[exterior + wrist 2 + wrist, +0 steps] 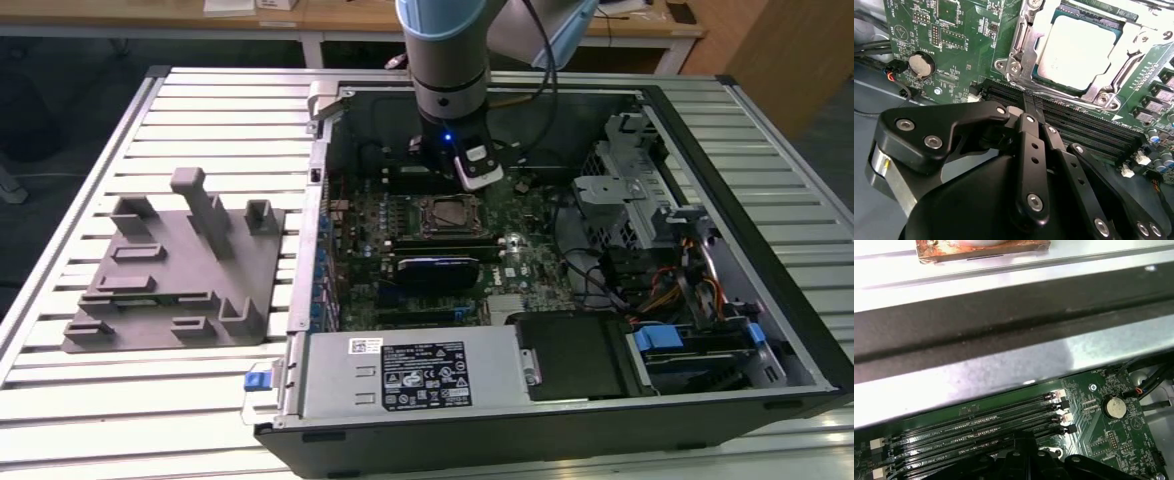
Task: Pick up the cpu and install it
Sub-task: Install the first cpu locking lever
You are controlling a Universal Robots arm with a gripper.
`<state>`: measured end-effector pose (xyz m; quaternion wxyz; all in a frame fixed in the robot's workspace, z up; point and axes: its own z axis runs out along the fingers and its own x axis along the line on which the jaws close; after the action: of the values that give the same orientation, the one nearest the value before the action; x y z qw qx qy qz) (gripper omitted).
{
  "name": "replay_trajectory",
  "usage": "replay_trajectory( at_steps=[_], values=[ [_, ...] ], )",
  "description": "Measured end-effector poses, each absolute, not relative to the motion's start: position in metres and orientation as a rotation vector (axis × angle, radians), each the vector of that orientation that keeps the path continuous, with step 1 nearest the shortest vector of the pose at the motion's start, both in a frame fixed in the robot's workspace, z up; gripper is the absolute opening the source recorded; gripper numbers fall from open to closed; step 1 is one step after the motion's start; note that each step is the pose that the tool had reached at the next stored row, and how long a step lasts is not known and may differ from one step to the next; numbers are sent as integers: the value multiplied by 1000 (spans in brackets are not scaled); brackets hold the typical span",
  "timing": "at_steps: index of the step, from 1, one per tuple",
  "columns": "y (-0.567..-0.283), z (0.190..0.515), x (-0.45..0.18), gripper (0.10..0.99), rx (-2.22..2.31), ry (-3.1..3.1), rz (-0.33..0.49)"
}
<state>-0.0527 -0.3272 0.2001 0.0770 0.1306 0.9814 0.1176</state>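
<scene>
Beside the socketed cpu point(1085, 52), the gripper point(1029, 107) hangs pinched together, empty; any descent could scrape the memory slots point(1079, 125)

The arm point(447, 60) comes straight down into the open computer case point(561, 420). In the second wrist view the gripper point(1029, 107) has its black fingers point(1031, 150) pressed together, holding nothing.
</scene>
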Motion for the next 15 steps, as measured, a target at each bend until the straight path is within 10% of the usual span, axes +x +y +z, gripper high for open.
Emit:
replay_trajectory(
  at_steps=[15],
  values=[
    [-327,200,-49,106,397,3029,135]
  ],
)
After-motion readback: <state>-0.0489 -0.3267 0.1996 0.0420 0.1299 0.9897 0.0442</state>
